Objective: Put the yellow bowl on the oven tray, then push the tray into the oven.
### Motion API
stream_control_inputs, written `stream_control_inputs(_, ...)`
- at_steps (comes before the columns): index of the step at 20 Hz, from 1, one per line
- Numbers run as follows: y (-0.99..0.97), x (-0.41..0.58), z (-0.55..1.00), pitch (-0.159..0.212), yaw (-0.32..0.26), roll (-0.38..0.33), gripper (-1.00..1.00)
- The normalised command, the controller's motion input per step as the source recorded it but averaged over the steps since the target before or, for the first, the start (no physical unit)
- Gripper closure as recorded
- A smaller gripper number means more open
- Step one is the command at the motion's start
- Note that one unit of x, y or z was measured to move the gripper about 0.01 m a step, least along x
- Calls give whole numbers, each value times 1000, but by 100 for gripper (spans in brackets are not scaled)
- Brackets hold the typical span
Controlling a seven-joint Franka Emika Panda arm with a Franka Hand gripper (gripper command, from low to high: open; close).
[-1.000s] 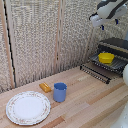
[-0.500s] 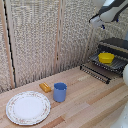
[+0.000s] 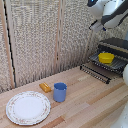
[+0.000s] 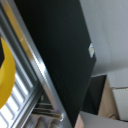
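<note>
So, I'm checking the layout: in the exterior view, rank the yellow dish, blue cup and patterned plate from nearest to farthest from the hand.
1. Round yellow dish, on the baking tray below the hand.
2. Blue cup, mid-table.
3. Large patterned white plate, far on the view's left.

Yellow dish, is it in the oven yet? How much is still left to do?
Done: the yellow dish already sits on the baking sheet. In hand: the grabber hangs above the oven, holding nothing that I can see. Left: take the sheet's rim, slide it fully in, then let go. The sheet looks pulled out over the drop-down door, so the dish is not inside yet.
</note>
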Motion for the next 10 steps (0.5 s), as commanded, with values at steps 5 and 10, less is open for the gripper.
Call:
stream_control_inputs(5,470,-2,-249,215,61,-294,-100)
stream_control_inputs(10,473,0,-306,213,66,-290,-100)
